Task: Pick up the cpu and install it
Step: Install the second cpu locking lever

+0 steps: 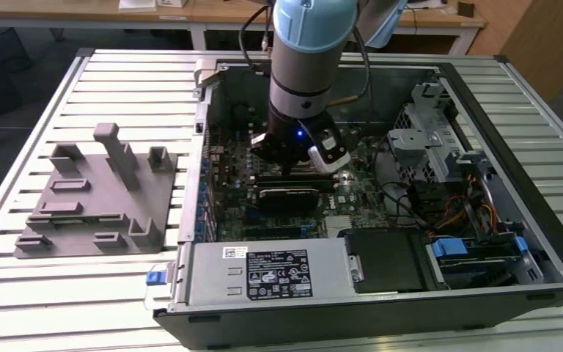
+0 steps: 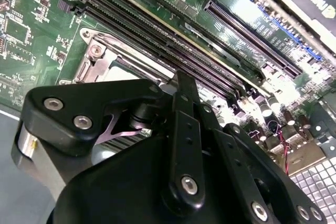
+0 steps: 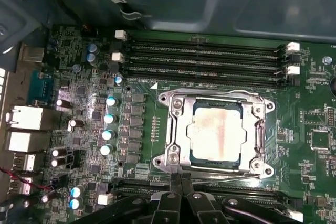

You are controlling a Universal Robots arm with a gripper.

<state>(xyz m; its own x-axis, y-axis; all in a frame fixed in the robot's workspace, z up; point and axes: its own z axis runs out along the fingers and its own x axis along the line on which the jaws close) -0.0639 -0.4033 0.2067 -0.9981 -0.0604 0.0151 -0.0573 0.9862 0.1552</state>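
Over the socket (image 3: 216,136) — cpu (image 3: 216,134) seated in the frame, gripper (image 3: 181,178) just beside it, fingers pressed together, gripping nothing.

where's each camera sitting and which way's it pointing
Exterior view: off the arm, high, looking down at the open computer case and grey holder; arm shows.
First wrist view: on the wrist, facing down at the cpu in its socket; gripper shows.
Second wrist view: on the wrist, slanting past the gripper.
Both wrist views share the memory slots.
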